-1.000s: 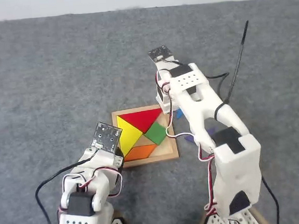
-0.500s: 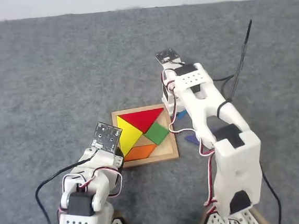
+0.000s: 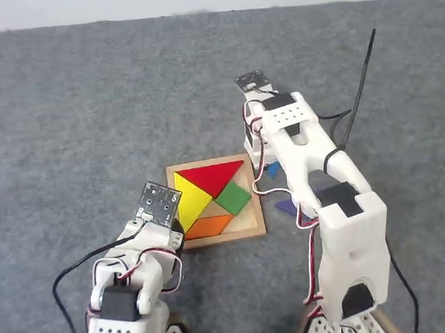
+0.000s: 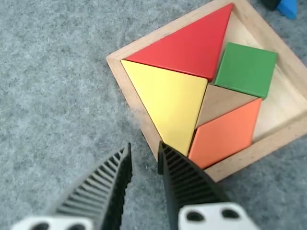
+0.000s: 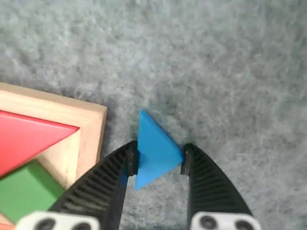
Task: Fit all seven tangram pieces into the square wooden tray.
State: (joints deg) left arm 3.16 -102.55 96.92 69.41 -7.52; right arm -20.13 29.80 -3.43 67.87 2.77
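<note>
Four down so far: the red triangle (image 4: 184,45), yellow triangle (image 4: 170,103), green square (image 4: 244,69) and orange piece (image 4: 224,133) all sit flat in the tray (image 4: 113,59). They fill the side nearest the left arm. There's a tan triangle-shaped patch between them in the middle. I honestly can't tell if that's a plain wood piece or bare tray floor.

The right gripper (image 5: 157,155) is clamped on the blue triangle (image 5: 153,143), just outside a tray corner over the grey worktop (image 3: 85,108). Can't tell if it's lifted or resting on the worktop. A purple piece (image 3: 287,205) lies on the worktop beside the tray, partly under that arm.

The left gripper (image 4: 144,155) hovers by the yellow triangle's tip with its fingers barely parted, holding nothing.

So I'd call it a bit over halfway. The strip along the right side of the tray needs filling, and blue looks like the next one to go in.
</note>
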